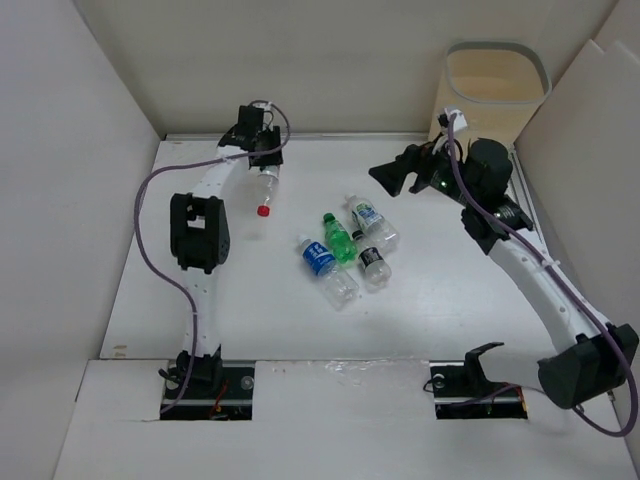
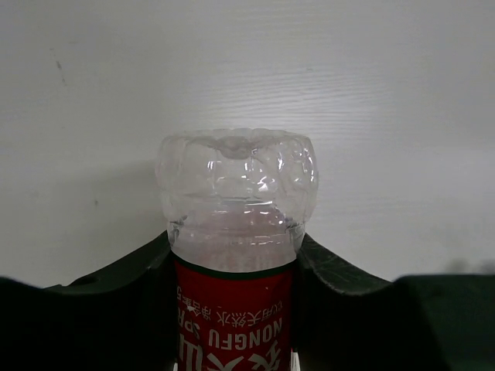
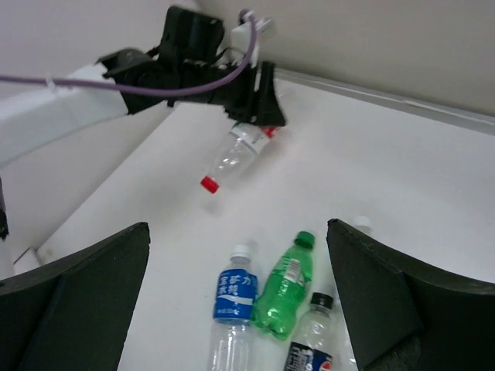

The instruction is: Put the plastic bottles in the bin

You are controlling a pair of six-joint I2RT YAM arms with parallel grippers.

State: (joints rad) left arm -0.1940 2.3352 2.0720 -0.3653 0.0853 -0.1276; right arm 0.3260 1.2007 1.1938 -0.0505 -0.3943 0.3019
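My left gripper [image 1: 263, 152] is shut on a clear bottle with a red label [image 1: 267, 184] and red cap, held cap-down above the table at the far left. In the left wrist view its fingers [image 2: 340, 294] clamp the red label [image 2: 236, 317]. Four bottles lie together mid-table: a blue-label one [image 1: 320, 258], a green one [image 1: 340, 238], a black-label one [image 1: 374, 262] and a white-and-blue-label one [image 1: 368, 214]. My right gripper [image 1: 392, 176] is open and empty, above and right of them. The right wrist view shows the blue-label bottle [image 3: 234, 292], the green bottle [image 3: 284, 290] and the held bottle [image 3: 232, 158]. The beige bin [image 1: 497, 90] stands at the far right.
White walls close in the table on the left, back and right. The bin stands behind the right arm's wrist. The left arm's purple cable [image 1: 150, 200] loops out to the left.
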